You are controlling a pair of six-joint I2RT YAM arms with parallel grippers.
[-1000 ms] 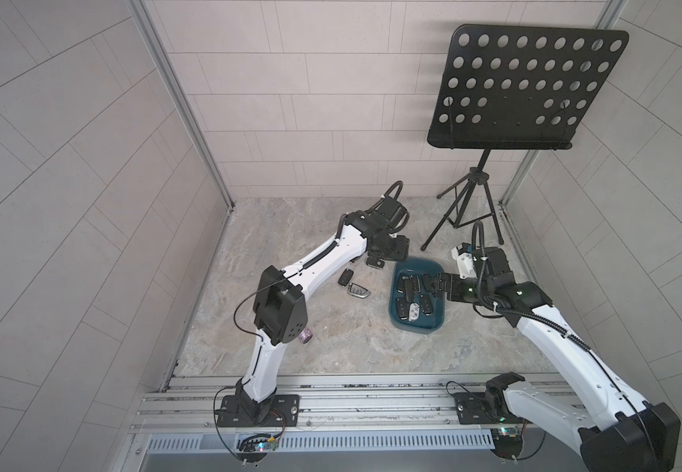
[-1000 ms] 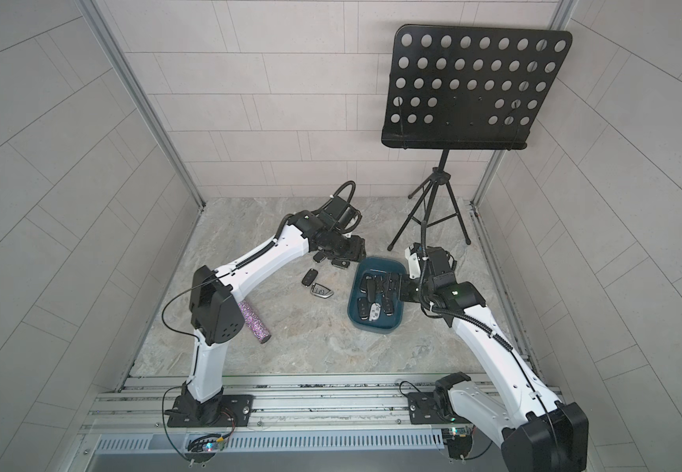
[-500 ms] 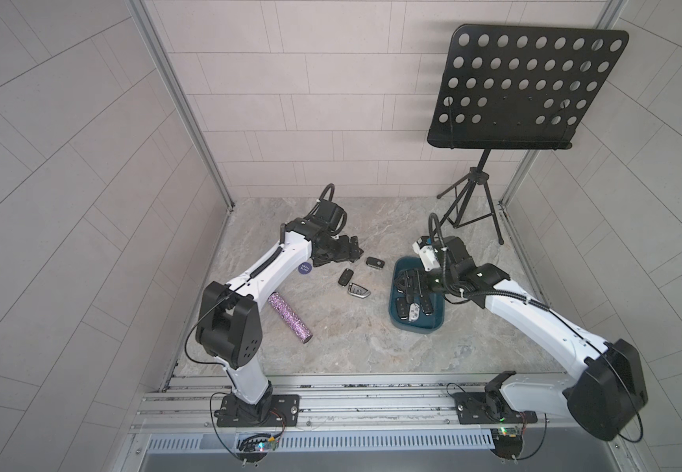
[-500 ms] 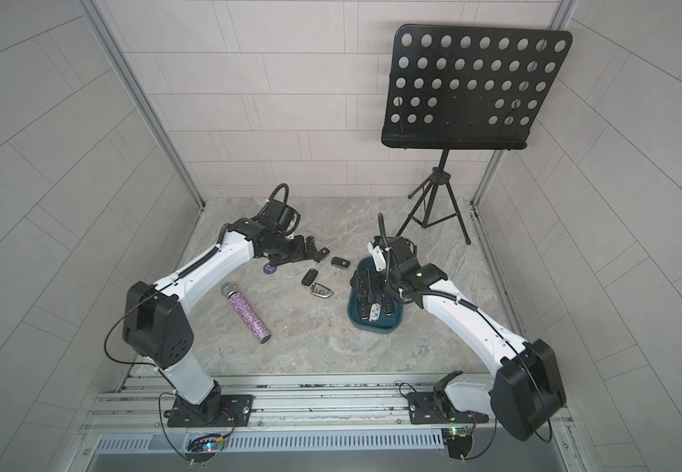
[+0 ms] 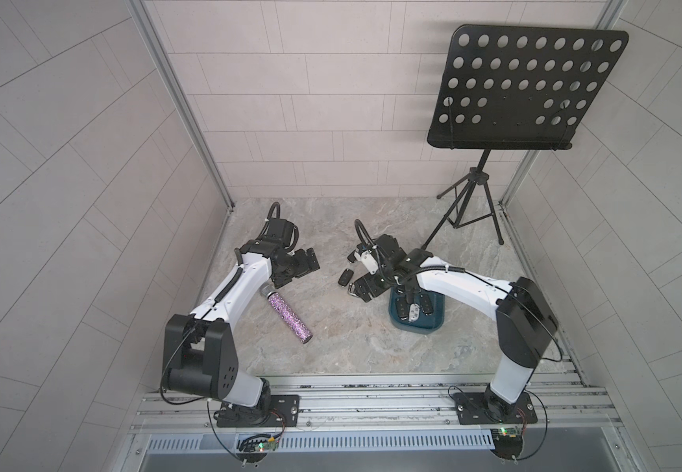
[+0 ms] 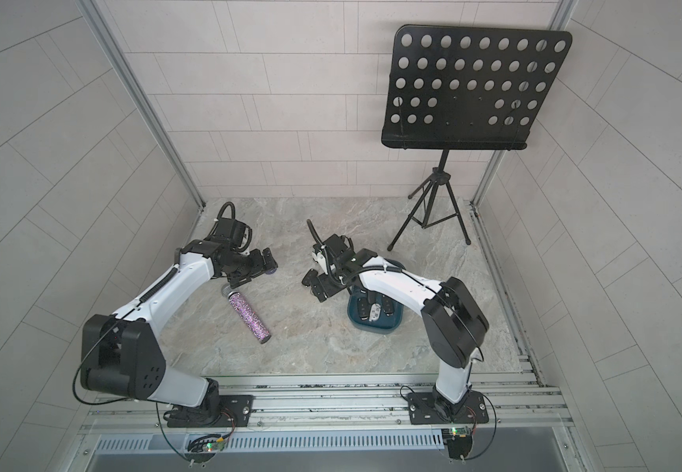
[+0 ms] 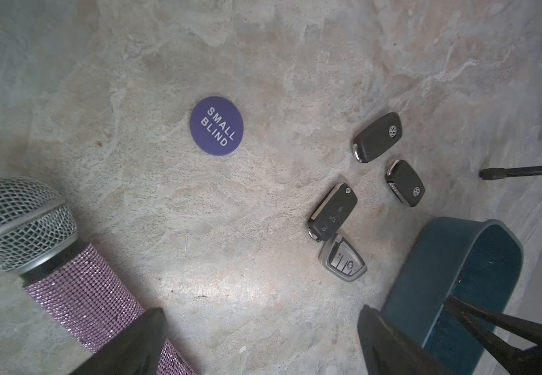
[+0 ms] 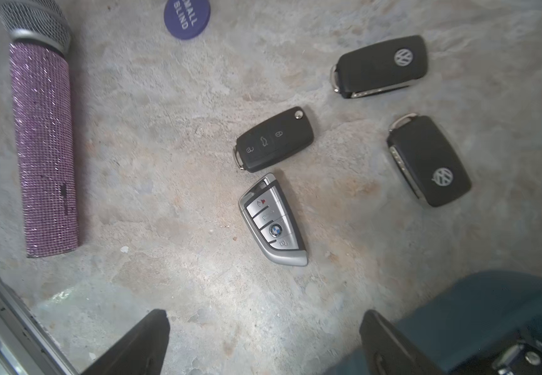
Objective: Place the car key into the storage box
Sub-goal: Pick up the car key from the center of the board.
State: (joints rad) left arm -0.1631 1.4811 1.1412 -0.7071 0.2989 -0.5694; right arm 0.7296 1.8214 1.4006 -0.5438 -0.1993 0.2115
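The left arm (image 5: 231,296) and right arm (image 5: 459,286) have glossy white links, boxy black joint housings and thin black cables; screwed black base plates (image 5: 286,406) meet silver rails (image 5: 372,398); the left gripper (image 7: 263,341) and right gripper (image 8: 263,344) are matte black

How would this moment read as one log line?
left gripper: open, empty | right gripper: open, by silver key fob | storage box: fobs inside | three black fobs outside

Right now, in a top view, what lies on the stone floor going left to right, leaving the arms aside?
In order: purple glitter-wrapped microphone → black car key fob, loose on the floor → dark teal plastic storage box, holding fobs → black perforated music stand on its tripod.
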